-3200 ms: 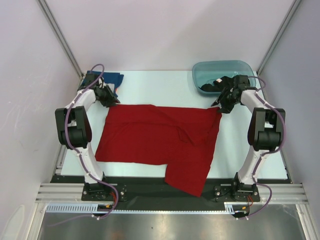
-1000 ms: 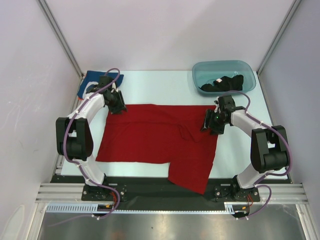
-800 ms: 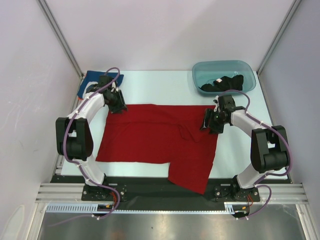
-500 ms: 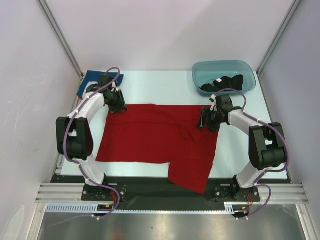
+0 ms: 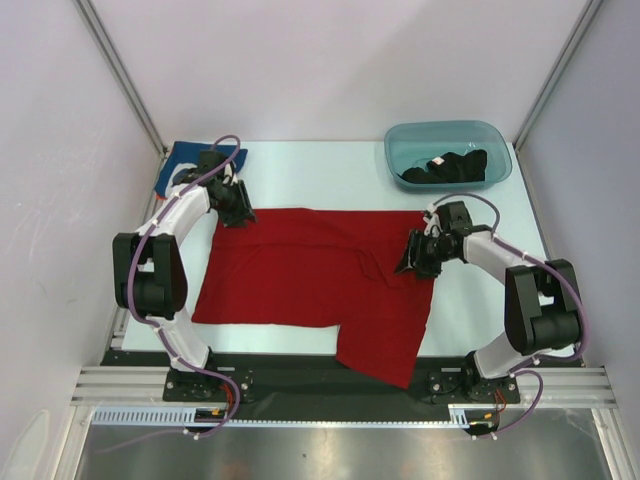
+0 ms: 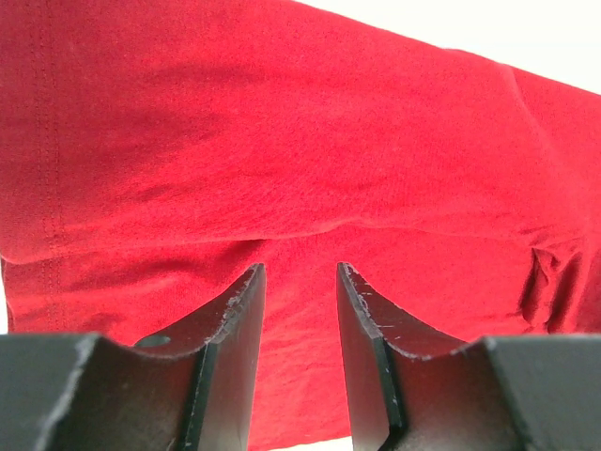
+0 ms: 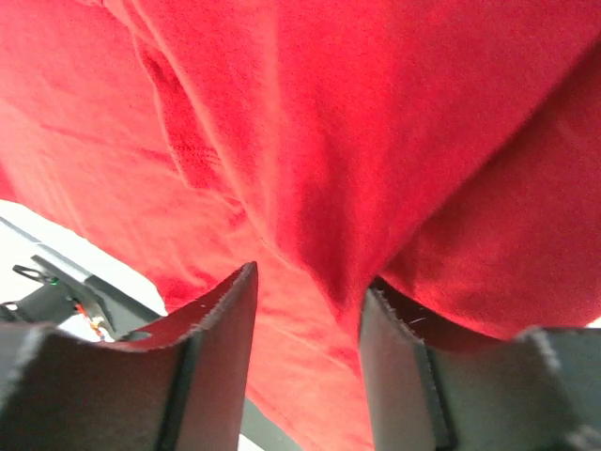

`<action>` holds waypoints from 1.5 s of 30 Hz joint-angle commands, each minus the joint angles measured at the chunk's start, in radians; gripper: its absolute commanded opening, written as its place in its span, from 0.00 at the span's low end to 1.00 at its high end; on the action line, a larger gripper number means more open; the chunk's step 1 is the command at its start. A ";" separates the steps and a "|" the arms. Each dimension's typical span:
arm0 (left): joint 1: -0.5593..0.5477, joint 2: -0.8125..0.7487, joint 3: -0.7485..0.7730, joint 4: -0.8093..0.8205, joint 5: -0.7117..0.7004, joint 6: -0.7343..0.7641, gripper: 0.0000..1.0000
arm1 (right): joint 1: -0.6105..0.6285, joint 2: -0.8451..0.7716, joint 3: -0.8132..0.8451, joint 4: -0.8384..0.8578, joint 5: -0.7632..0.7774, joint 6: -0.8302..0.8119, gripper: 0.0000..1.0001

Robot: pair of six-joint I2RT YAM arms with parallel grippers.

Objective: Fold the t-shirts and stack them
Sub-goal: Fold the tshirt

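**Top view:** the red t-shirt (image 5: 310, 270) lies spread mid-table. The left gripper (image 5: 238, 212) is at its far-left corner and the right gripper (image 5: 412, 255) on its right edge, probably placed to lift both for a fold. The blue t-shirt (image 5: 185, 153) lies far left, and the black t-shirt (image 5: 448, 166) sits in the teal tub (image 5: 440, 127).

**Left wrist:** the jaws stand part-open over flat cloth, with nothing pinched.

**Right wrist:** the jaws stand part-open astride a raised fold, and the grip is uncertain.

No writing is legible.

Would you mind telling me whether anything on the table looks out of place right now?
Yes: one corner of the red t-shirt hangs past the near edge of the table onto the black rail, towards the right arm. A crease also puckers its middle.
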 commanded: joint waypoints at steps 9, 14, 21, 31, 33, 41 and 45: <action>0.004 -0.003 0.019 0.012 0.023 0.027 0.41 | -0.089 0.052 0.108 -0.327 0.251 0.056 0.21; 0.004 -0.011 0.017 0.010 0.017 0.030 0.41 | 0.064 -0.001 0.264 -0.419 0.483 0.036 0.50; 0.003 -0.008 0.017 0.002 0.017 0.024 0.41 | 0.317 0.134 0.513 -0.352 0.532 -0.096 0.53; 0.003 -0.031 0.002 0.004 0.012 0.023 0.42 | 0.443 0.387 0.527 -0.232 0.440 -0.163 0.36; 0.003 -0.034 0.006 -0.001 0.010 0.023 0.42 | 0.446 0.402 0.512 -0.206 0.445 -0.156 0.36; 0.004 -0.034 0.006 -0.001 0.011 0.024 0.42 | 0.446 0.402 0.553 -0.259 0.379 -0.154 0.13; 0.003 -0.035 0.002 0.002 0.007 0.027 0.42 | 0.410 0.329 0.565 -0.318 0.182 -0.153 0.11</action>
